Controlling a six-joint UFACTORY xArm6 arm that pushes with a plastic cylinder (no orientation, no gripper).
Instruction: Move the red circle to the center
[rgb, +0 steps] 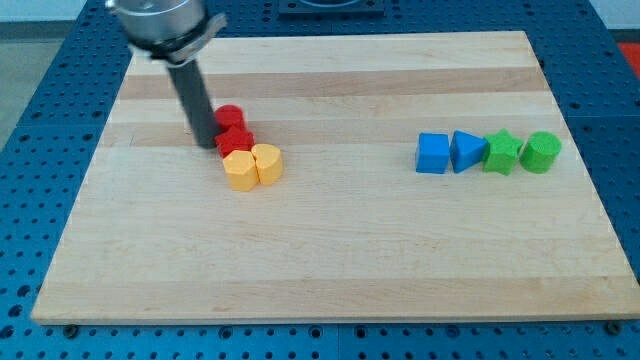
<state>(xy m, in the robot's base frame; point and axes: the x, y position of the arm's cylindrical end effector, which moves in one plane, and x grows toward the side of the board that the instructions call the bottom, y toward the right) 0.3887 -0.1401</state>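
My tip (207, 143) was pressed against the red circle (230, 117) from eight o'clock; no gripper was present. The circle was left well short of centre.

Tip at the red blocks, on the view's left of the board

You see my tip (206, 144) touching the left side of the red pair: the red circle (230, 117) sits above a second red block (236, 140), with a yellow block (240, 171) and a rounded yellow block (268, 163) just below on the wooden board (330, 250). Well apart on the view's right runs a row: blue cube (433, 154), blue triangle (467, 151), green star (502, 153), green cylinder (541, 152).
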